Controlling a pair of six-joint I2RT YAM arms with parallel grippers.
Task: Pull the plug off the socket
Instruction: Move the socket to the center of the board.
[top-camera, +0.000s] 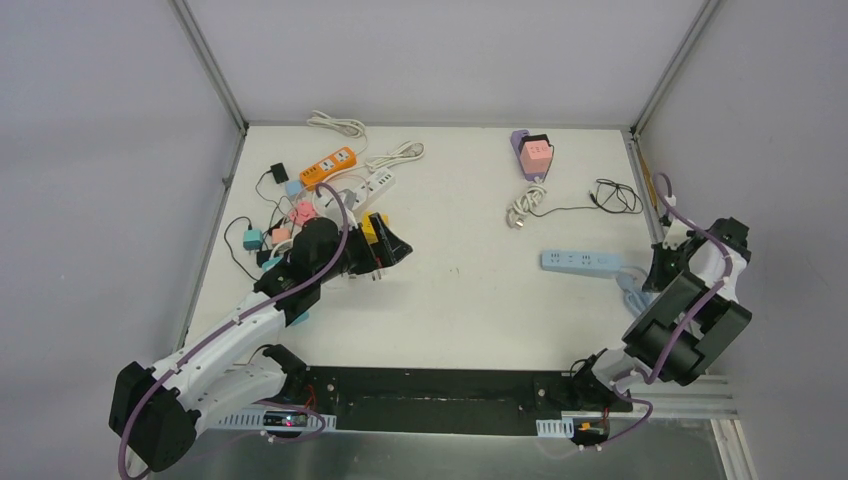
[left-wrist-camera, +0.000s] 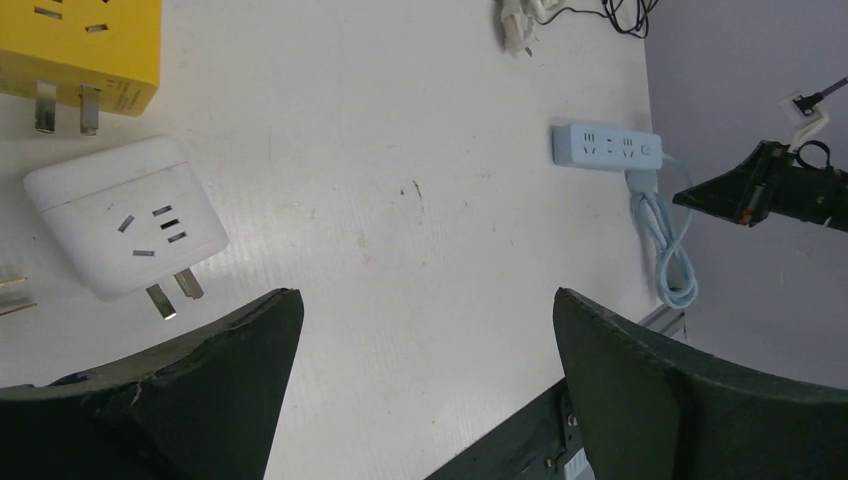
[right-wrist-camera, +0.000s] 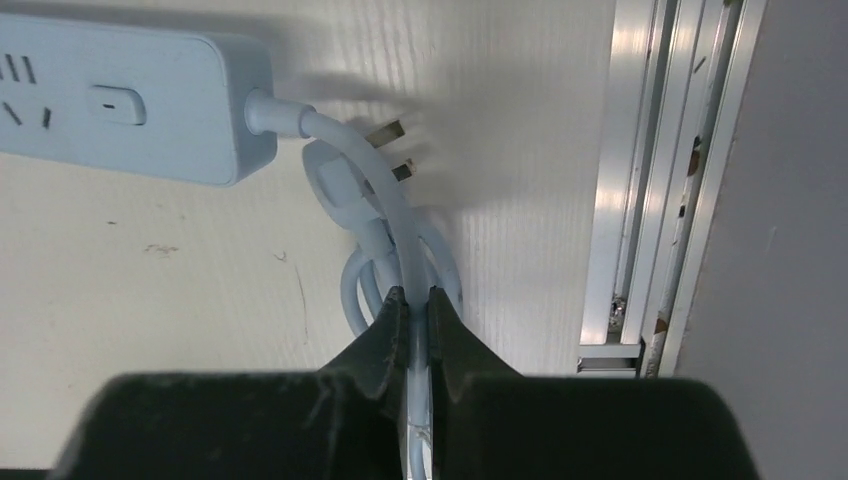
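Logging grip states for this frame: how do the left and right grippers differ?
The left gripper is open, fingers wide apart, holding nothing; the right gripper is shut on the blue cable. The left gripper hovers near a white adapter; the right gripper sits next to the blue power strip. Both have black fingers, but only the right one is low over the white table.

Smooth blue plastic cable (right-wrist-camera: 388, 205); matt white table (right-wrist-camera: 150, 330)
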